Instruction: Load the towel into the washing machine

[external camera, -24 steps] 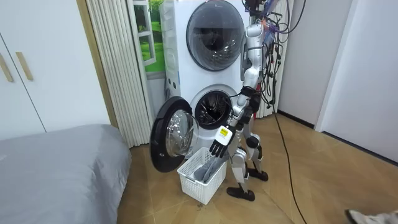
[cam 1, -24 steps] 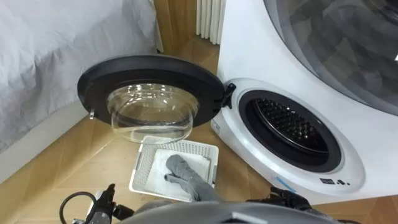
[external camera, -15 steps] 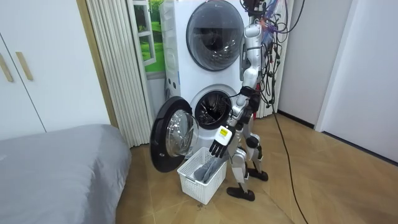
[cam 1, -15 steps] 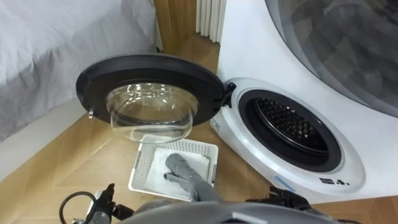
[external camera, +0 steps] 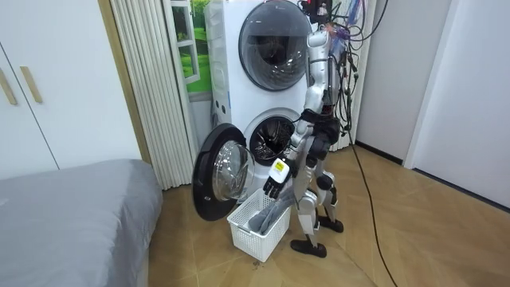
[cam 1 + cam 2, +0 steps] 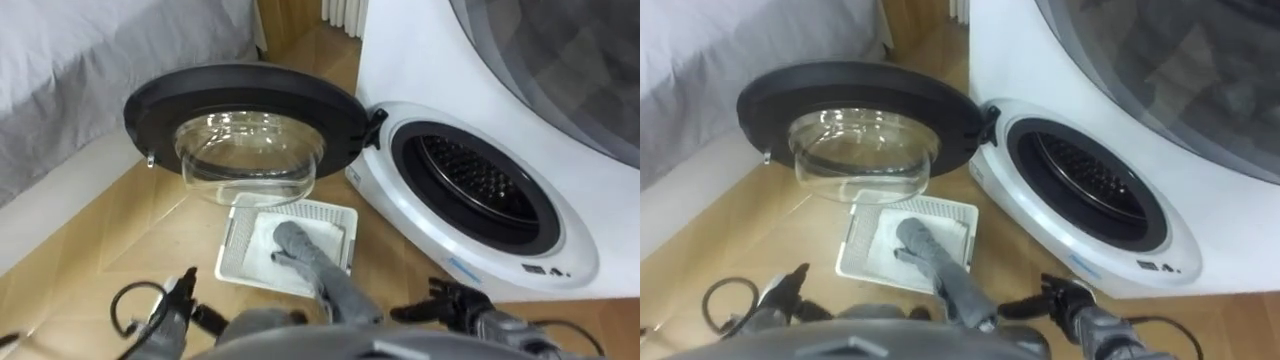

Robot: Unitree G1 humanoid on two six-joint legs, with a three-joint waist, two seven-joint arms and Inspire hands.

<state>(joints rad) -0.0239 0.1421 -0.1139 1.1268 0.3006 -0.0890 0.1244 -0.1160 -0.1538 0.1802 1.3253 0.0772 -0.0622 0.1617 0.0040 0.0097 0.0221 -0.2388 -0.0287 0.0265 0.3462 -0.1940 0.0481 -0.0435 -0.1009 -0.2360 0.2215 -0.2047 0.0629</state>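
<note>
Robot is standing on wooden floor [image 6: 110, 235] beside the washing machine [image 6: 400, 120], facing the basket [image 6: 232, 262], body slightly bent forward in the room view. Machine door [image 6: 245, 95] is hanging wide open to the left of the round drum opening [image 6: 480, 185], its glass bowl sticking out toward the basket. A second machine [image 5: 275, 36] is sitting stacked on top, door closed.

Towel [image 6: 293, 243], gray, is lying in the white basket on the floor just near of the open door, one end sticking up over the basket's near rim toward the robot. It is not in the drum, and neither hand is touching it.

Left hand [image 5: 276, 178] is hanging above the basket in the room view, fingers loose and apart, holding nothing. Right hand [image 6: 452, 300] is showing at the near right, below the drum opening, fingers spread and empty.

Bed [image 6: 90, 60] with gray cover is sitting at far left.
</note>
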